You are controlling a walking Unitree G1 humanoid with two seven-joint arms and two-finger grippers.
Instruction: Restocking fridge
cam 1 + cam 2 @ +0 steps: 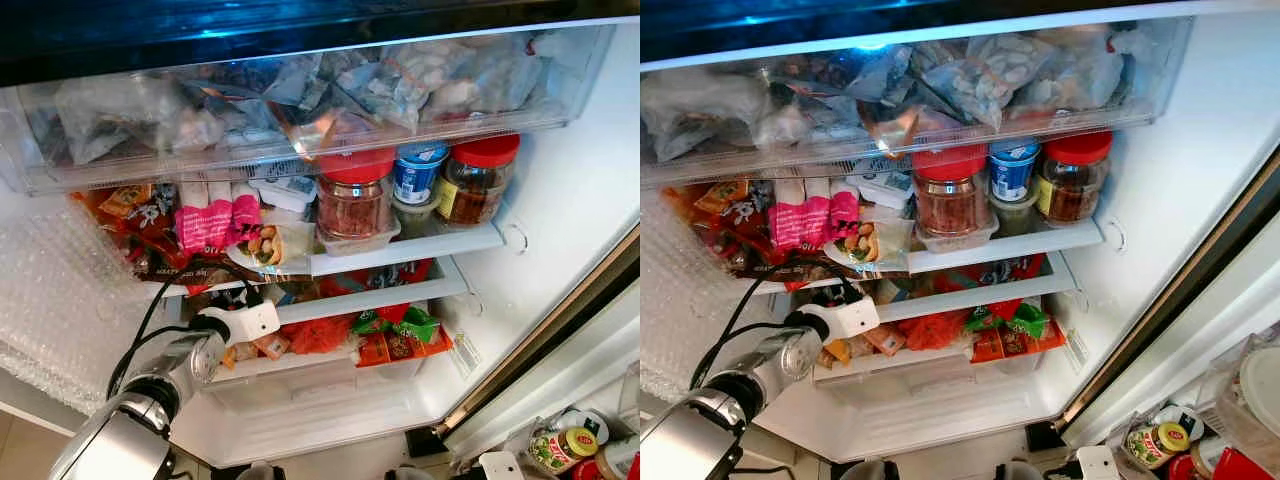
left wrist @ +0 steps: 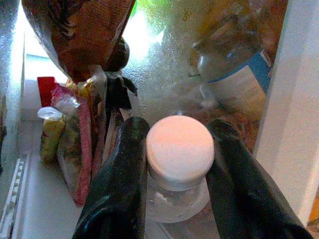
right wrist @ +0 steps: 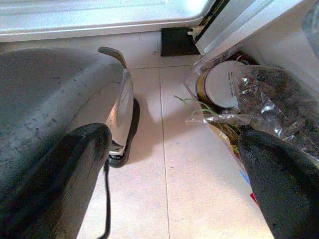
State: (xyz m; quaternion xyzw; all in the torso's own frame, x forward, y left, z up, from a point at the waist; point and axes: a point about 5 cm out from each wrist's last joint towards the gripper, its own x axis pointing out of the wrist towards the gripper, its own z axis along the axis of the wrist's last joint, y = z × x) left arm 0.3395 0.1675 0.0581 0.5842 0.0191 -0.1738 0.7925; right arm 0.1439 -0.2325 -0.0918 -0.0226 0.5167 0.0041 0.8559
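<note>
The open fridge (image 1: 560, 200) is packed with food. My left arm reaches onto the lower shelf (image 1: 390, 297), its white wrist (image 1: 237, 324) at the shelf's left end. In the left wrist view, my left gripper (image 2: 177, 128) is shut on a clear bottle with a white cap (image 2: 179, 149), one black finger (image 2: 124, 174) on each side of the cap. The bottle stands upright on the shelf among snack packets (image 2: 75, 144). My right gripper (image 3: 174, 142) hangs open above the tiled floor (image 3: 169, 189), holding nothing.
Two red-lidded jars (image 1: 355, 195) (image 1: 478, 178) and a blue-lidded tub (image 1: 418, 172) stand on the upper shelf, beside a pink packet (image 1: 205, 220). A clear drawer (image 1: 300, 95) of bagged food sits above. Jars (image 1: 560, 445) stand at the lower right. A plastic-wrapped can (image 3: 222, 84) rests beside the floor.
</note>
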